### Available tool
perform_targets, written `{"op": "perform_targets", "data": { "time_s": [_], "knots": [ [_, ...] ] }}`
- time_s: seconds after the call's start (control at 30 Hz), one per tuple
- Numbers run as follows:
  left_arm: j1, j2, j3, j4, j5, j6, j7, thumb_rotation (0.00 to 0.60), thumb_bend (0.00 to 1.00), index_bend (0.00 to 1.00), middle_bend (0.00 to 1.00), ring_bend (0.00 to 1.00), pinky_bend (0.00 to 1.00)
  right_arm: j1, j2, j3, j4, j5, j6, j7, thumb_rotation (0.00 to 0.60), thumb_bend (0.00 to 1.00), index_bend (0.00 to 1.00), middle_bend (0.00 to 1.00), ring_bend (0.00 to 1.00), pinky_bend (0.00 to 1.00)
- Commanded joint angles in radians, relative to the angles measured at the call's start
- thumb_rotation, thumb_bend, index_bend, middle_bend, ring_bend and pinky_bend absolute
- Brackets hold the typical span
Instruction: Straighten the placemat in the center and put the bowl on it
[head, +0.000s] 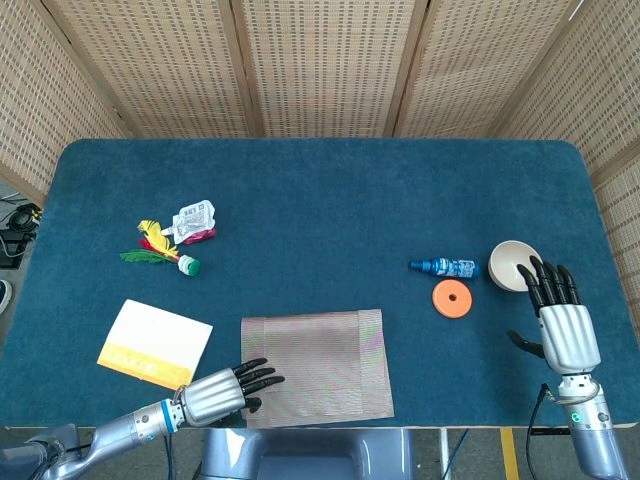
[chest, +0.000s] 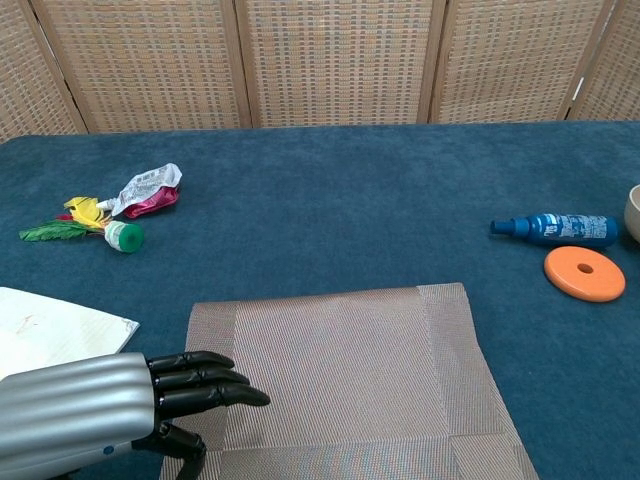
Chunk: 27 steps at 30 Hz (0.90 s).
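Our left hand (chest: 110, 413) lies flat, fingers out, holding nothing, on the woven placemat's (head: 318, 365) near-left corner. Our right hand (head: 562, 322) is open beside the round bowl (head: 513, 264) by the table's right edge.

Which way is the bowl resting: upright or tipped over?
Upright: the bowl shows its open, pale inside from above, beside the right robot hand.

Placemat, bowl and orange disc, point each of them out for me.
placemat (head: 315, 365), head view, on the middle of its woven surface.
bowl (head: 512, 262), head view, on its pale inside.
orange disc (chest: 584, 273), chest view, on its flat top beside the centre hole.
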<state>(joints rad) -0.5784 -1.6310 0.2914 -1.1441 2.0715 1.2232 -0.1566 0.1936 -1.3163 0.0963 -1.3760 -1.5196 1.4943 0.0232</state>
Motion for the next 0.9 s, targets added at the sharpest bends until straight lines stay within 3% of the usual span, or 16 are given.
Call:
{"op": "perform_targets", "data": {
  "time_s": [0.03,0.5,0.9],
  "knots": [
    [-0.002,-0.003,0.003,0.003,-0.004,0.000,0.002,0.600,0.34,0.48,0.00,0.00,0.00,0.000,0.001,0.001,0.000,0.000,-0.001,0.001,0.600,0.00,0.09,0.00,0.00,0.00],
    [-0.011,-0.034,0.018,0.016,-0.029,-0.005,0.011,0.600,0.36,0.50,0.00,0.00,0.00,-0.004,0.007,0.004,-0.009,-0.005,0.003,0.004,0.600,0.00,0.10,0.00,0.00,0.00],
    [-0.019,-0.044,0.028,0.015,-0.046,-0.011,0.017,0.600,0.43,0.51,0.00,0.00,0.00,-0.006,0.011,0.006,-0.014,-0.006,0.005,0.007,0.600,0.00,0.10,0.00,0.00,0.00]
  ]
}}
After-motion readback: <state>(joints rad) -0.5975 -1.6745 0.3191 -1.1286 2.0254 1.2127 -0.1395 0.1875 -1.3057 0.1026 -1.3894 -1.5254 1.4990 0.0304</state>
